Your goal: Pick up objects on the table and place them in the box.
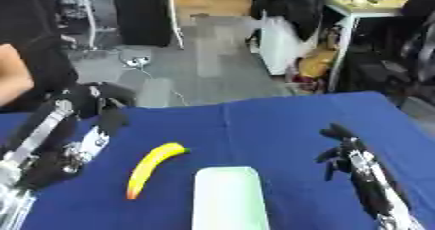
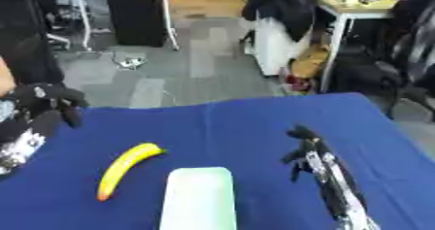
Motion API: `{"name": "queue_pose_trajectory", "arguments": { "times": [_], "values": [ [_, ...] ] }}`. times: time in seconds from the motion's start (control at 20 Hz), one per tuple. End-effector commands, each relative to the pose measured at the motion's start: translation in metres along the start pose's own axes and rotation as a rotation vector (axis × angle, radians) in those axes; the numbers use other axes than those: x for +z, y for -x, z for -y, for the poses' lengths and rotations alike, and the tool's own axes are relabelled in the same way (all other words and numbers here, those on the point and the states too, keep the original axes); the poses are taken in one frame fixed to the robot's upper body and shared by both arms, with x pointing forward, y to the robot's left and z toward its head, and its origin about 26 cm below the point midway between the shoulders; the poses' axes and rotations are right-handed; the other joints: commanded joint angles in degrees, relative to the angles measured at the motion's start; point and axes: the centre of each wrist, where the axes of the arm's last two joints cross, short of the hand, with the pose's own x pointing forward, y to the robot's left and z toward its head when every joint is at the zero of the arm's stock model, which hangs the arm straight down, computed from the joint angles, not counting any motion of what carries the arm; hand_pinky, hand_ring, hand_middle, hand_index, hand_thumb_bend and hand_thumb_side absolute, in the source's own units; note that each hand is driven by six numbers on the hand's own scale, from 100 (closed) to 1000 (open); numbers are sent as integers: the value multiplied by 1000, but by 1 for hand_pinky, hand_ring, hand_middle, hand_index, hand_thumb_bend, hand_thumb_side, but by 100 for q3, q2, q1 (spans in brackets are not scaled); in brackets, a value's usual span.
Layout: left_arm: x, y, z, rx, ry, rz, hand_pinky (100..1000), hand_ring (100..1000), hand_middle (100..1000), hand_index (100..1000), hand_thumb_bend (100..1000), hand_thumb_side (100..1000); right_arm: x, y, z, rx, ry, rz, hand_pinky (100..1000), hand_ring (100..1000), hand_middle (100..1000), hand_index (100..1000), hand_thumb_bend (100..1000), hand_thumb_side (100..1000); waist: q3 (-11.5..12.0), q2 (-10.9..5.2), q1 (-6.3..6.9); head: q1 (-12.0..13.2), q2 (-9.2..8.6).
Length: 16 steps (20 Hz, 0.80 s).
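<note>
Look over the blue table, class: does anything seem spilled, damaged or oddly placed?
Nothing stands out. The banana lies whole on the blue table, apart from the pale green box. The left hand and right hand hold nothing.

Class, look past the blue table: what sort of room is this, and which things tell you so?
Probably an office or lab workspace: a grey tiled floor, a white-legged desk cluttered on top, and a cable trailing across the floor.
</note>
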Motion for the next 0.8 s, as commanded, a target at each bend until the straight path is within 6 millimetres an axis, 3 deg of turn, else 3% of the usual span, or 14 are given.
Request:
{"name": "queue_pose_trajectory", "arguments": {
  "times": [0.05,0.8],
  "values": [
    [-3,-4,-4,-9,-3,17,527,546,629,776,100,793,-7,-11,7,19,10,43,330,564,837,959,100,889,11,-102,2,-23,-40],
    [-7,-2,-8,-45,21,-18,508,523,622,776,100,755,-5,-9,8,29,13,31,327,562,834,957,100,887,15,-114,8,-34,3]
  ]
}}
